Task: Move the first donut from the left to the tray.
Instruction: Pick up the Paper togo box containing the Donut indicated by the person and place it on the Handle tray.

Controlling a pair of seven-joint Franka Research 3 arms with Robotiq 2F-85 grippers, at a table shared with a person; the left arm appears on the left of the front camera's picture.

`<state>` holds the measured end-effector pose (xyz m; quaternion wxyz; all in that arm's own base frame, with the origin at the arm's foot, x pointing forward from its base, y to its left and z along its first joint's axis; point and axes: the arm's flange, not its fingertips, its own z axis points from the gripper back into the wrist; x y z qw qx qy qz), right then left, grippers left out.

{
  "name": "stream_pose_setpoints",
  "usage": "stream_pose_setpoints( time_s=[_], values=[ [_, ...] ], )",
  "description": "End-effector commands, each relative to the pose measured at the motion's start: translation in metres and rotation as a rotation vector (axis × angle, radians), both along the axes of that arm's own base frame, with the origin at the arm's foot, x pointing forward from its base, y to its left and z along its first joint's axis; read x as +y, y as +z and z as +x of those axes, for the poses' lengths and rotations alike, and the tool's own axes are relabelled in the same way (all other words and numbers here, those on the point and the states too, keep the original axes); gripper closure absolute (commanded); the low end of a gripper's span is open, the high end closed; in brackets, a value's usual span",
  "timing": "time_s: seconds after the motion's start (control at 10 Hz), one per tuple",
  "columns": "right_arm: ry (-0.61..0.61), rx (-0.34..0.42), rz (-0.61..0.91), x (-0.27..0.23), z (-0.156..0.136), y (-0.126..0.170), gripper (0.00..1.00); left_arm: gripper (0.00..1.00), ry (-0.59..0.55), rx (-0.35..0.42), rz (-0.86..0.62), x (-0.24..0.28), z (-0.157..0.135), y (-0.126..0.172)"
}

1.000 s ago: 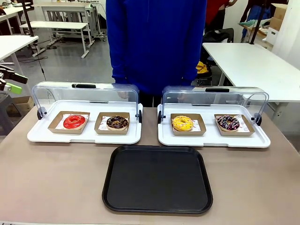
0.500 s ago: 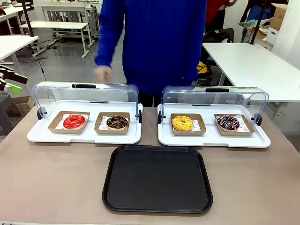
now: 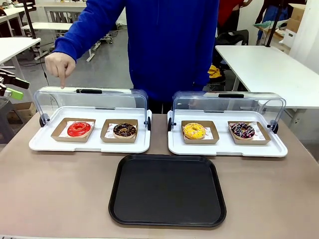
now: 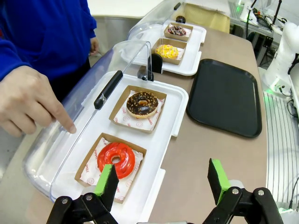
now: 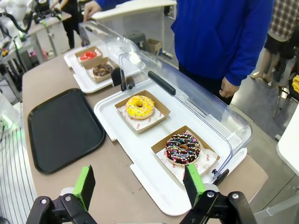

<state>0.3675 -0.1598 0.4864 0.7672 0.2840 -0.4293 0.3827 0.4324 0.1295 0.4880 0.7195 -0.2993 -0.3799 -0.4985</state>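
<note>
Not started: red glazed donut (image 4: 116, 159) sits in its cardboard box (image 4: 105, 138), black tray (image 3: 167, 191) bare; L gripper (image 4: 162, 179) and R gripper (image 5: 139, 183) spread wide, holding nothing; pick + transfer remain.

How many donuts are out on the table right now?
4. The red donut and a chocolate donut sit in the left white tray; a yellow donut and a dark sprinkled donut sit in the right white tray. None looks hidden.
</note>
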Motion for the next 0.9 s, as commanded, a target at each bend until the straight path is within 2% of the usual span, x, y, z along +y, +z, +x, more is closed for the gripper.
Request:
stream_pose_setpoints(
  time_s=[0.0, 0.8],
  values=[
    [0.008, -0.034, 0.012, -0.001, 0.0037, -0.0001, 0.0, 0.0, -0.008, -0.004, -0.011, -0.0002, -0.0003, 0.0014],
    [0.008, -0.034, 0.012, -0.001, 0.0037, -0.0001, 0.0, 0.0, -0.008, -0.004, -0.011, -0.0002, -0.0003, 0.0014]
  ],
)
